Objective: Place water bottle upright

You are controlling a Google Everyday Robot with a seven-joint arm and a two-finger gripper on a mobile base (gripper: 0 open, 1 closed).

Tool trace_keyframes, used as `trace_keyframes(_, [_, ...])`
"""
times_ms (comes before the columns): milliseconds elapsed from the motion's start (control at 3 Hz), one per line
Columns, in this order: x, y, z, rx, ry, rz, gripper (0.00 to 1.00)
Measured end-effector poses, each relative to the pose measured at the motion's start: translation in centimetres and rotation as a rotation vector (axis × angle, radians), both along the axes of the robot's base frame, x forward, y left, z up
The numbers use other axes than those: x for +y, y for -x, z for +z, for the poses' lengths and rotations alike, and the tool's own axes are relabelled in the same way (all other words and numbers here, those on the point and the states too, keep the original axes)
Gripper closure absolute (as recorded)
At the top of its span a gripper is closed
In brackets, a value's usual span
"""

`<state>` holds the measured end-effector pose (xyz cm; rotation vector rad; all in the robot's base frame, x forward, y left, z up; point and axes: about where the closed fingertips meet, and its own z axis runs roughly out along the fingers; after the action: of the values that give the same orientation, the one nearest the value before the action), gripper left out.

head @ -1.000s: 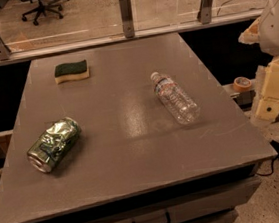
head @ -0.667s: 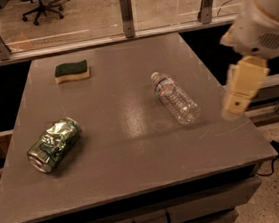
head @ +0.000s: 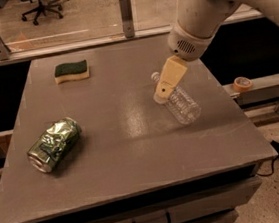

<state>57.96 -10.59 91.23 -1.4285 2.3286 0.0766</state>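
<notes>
The water bottle lies on its side on the right part of the grey table. It is clear and ribbed, and its cap end points to the far left. My gripper hangs from the white arm that comes in from the upper right. It is low over the bottle's neck end and covers part of the neck and label. I cannot tell whether it touches the bottle.
A crushed green can lies at the table's left front. A green and yellow sponge sits at the back left. A tape roll rests on the ledge to the right. A glass barrier with posts runs behind the table.
The arm has swung left from beyond the table's right edge, and the gripper is now over the bottle's neck end. The bottle, can and sponge have not moved.
</notes>
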Motion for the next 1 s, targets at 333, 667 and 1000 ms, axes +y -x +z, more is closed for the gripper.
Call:
trace_keyframes(333, [1.0,-4.1,-2.6,0.013,-0.034,-0.134,0.0])
trace_keyframes(667, [0.0,-6.7,-5.5,0.072,-0.042,-0.314,0.0])
trace_keyframes(1000, [-0.8,-7.2,-7.3,0.11,-0.018,-0.413,0.0])
